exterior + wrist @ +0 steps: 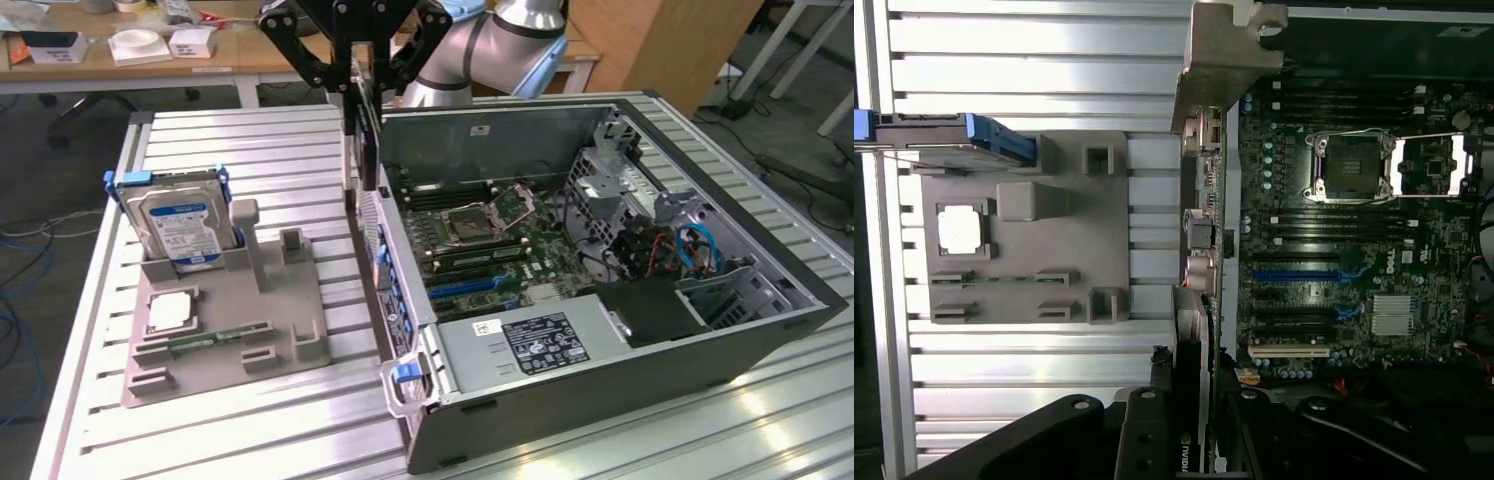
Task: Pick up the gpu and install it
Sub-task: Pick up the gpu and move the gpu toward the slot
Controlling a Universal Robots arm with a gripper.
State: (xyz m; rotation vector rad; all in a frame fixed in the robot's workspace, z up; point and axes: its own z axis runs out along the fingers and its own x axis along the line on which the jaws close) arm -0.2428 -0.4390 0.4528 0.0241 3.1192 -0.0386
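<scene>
Where the gpu point(356, 140) hangs: upright on edge, over the computer case wall that faces the gray holder; contact with that wall cannot be told.
Pincer point(358, 85): pinching the gpu by its two faces, with the card's lower part projecting below.
Computer case point(601, 390): lies open on its side; contains the motherboard point(514, 245), a processor socket point(487, 212) with its cover swung open, blue expansion slots point(467, 283), a power supply point(534, 345) and blue cables point(701, 250).
Gray holder point(274, 300): beside the case, on the exterior view's left; holds a hard drive point(187, 225) standing in a slot, a processor chip point(174, 312) lying flat and a RAM stick point(200, 342) lying in a groove.
Counter point(240, 430): slatted metal; carries the case and the holder.
</scene>
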